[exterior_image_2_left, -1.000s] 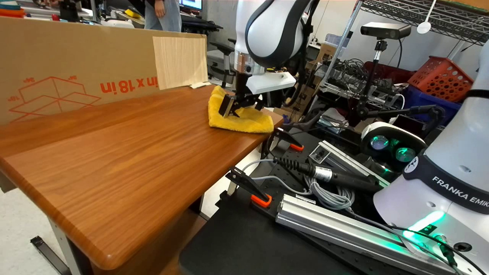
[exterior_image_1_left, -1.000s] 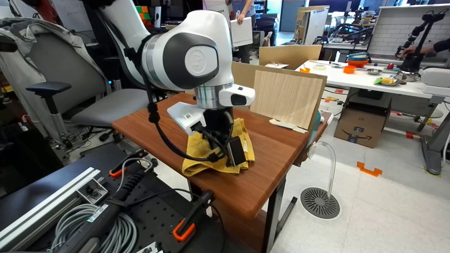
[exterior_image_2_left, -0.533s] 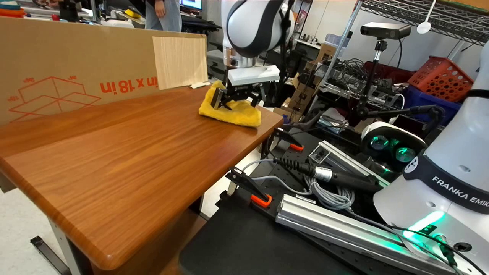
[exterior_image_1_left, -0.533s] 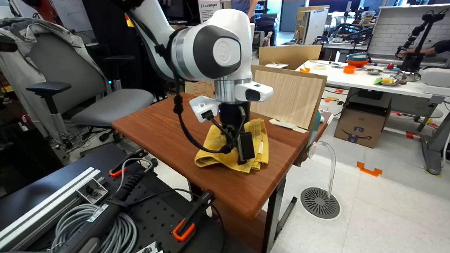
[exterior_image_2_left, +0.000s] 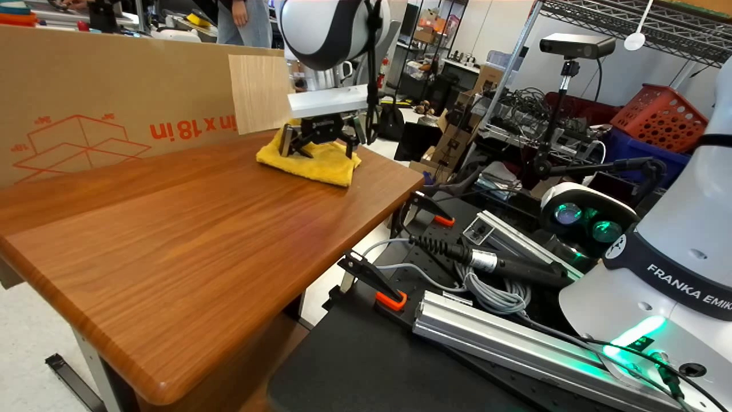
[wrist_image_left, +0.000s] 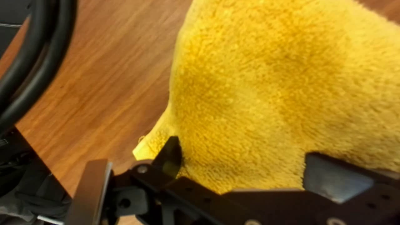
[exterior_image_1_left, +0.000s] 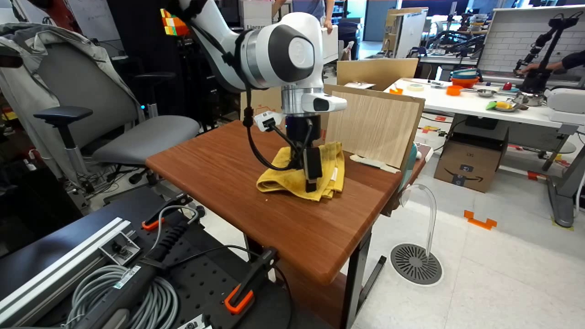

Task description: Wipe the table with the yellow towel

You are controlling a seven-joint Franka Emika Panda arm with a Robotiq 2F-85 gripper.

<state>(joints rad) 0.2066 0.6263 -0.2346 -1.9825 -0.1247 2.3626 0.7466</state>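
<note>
The yellow towel [exterior_image_1_left: 290, 183] lies folded and rumpled on the brown wooden table [exterior_image_1_left: 219, 155]. It also shows in an exterior view [exterior_image_2_left: 311, 167] and fills much of the wrist view [wrist_image_left: 265, 84]. My gripper [exterior_image_2_left: 323, 153] points down onto the towel, with its fingers spread wide and touching the cloth. In the wrist view the gripper [wrist_image_left: 241, 150] has one dark finger at the left and one at the right, with towel surface between them. No fold is visibly pinched. In an exterior view the gripper [exterior_image_1_left: 311, 185] partly hides the towel.
A cardboard sheet [exterior_image_2_left: 137, 86] stands along the table's edge, with a light wood-grain panel [exterior_image_2_left: 260, 94] on it. A black base plate [exterior_image_2_left: 343, 355] carries clamps, a metal profile [exterior_image_2_left: 486, 337] and coiled cable [exterior_image_2_left: 494, 294]. A grey chair [exterior_image_1_left: 146, 137] stands near the table.
My gripper and the towel have slid together across the table, away from the table's chair-side end and towards the cardboard. The fingers stay spread.
</note>
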